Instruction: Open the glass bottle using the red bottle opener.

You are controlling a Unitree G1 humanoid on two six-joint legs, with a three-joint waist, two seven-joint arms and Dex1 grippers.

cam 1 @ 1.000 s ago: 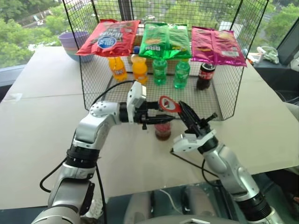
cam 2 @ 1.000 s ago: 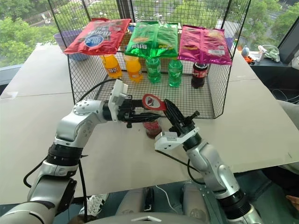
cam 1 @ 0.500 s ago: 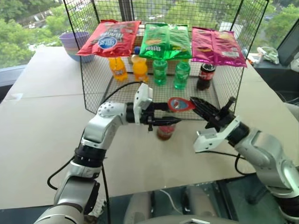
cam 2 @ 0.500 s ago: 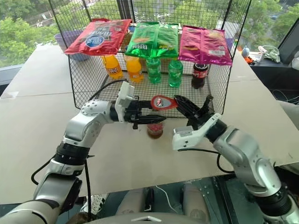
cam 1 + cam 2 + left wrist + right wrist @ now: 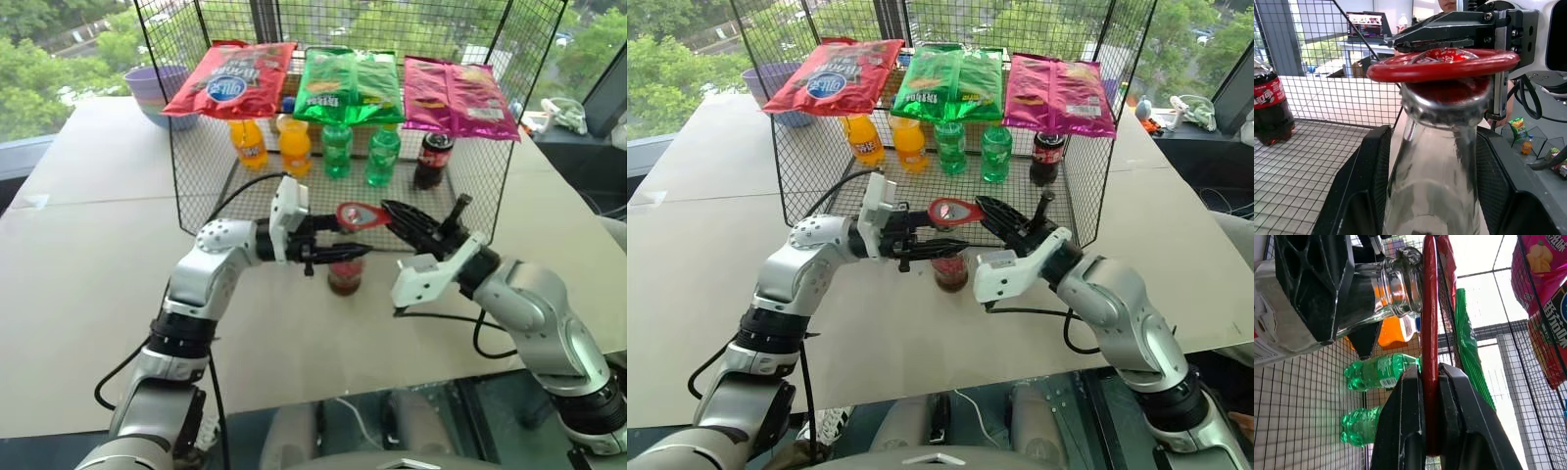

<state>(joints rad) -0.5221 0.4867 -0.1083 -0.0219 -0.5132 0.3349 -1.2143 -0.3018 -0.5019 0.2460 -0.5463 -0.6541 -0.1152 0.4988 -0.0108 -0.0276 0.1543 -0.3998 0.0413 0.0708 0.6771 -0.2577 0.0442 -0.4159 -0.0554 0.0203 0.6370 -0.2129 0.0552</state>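
Note:
The glass bottle [image 5: 345,278] stands on the table in front of the wire cage, clear with dark cola at the bottom. My left gripper [image 5: 336,253] reaches in level from the left and is shut on its neck [image 5: 1435,166], one finger [image 5: 1364,186] on each side. The red bottle opener [image 5: 358,214] lies almost level, its ring head [image 5: 1444,63] resting over the metal cap [image 5: 1442,100]. My right gripper [image 5: 392,211] comes from the right and is shut on the opener's handle [image 5: 1430,333].
Just behind stands a wire mesh cage [image 5: 196,176] with three chip bags [image 5: 351,83] on top, and orange bottles [image 5: 292,145], green bottles [image 5: 380,155] and a dark cola bottle [image 5: 431,159] inside. A purple bowl [image 5: 152,86] sits back left. The table's front edge [image 5: 294,392] is close.
My right arm swung its elbow out to the right and rose, turning the opener from tilted to nearly level over the cap. The left gripper kept the bottle in place.

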